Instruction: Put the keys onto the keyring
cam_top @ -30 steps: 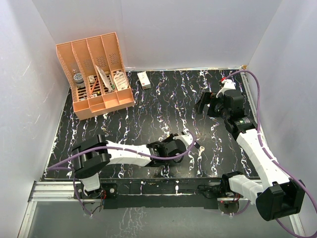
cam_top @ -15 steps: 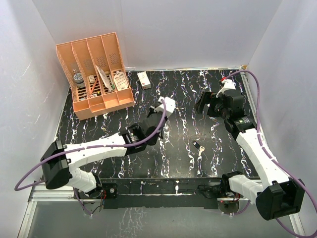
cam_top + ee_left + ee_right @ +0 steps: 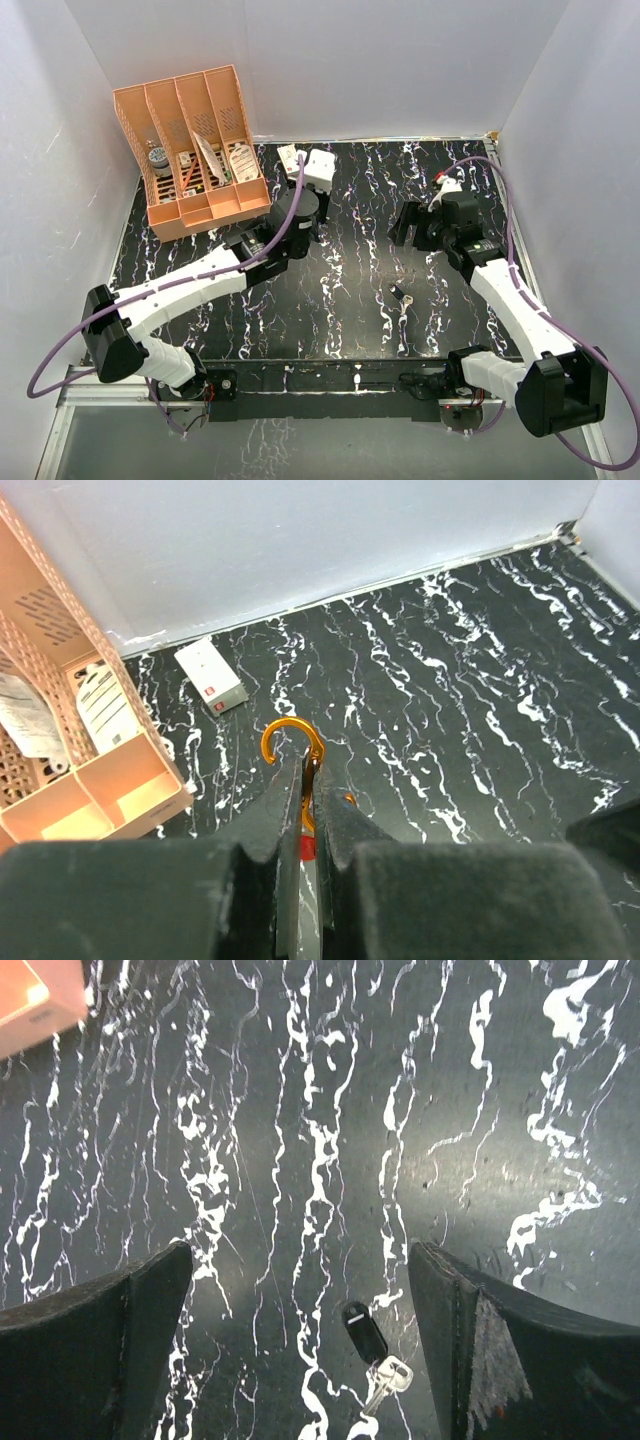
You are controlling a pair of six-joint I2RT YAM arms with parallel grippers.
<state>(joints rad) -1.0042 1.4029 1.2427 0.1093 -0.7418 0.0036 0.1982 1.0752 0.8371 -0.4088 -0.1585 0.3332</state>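
My left gripper [image 3: 308, 765] is shut on the orange keyring [image 3: 292, 742], whose open hook sticks out past the fingertips. The red key head [image 3: 307, 847] shows in the gap between the fingers; its blade is hidden. In the top view this gripper [image 3: 312, 182] is raised at the back of the table, its tips hidden under the wrist camera. The black-headed key [image 3: 364, 1332] lies flat on the table with its silver blade [image 3: 385, 1380], and it also shows in the top view [image 3: 400, 297]. My right gripper [image 3: 298, 1260] is open and empty above it [image 3: 408, 228].
An orange desk organiser [image 3: 190, 150] stands at the back left and shows in the left wrist view [image 3: 60, 770]. A small white box [image 3: 291, 160] lies by the back wall, just ahead of my left gripper [image 3: 211, 675]. White walls enclose the table.
My left arm has swung from the front centre, beside the black key, up and back toward the organiser with the keyring in its grip. The right gripper has come down slightly.
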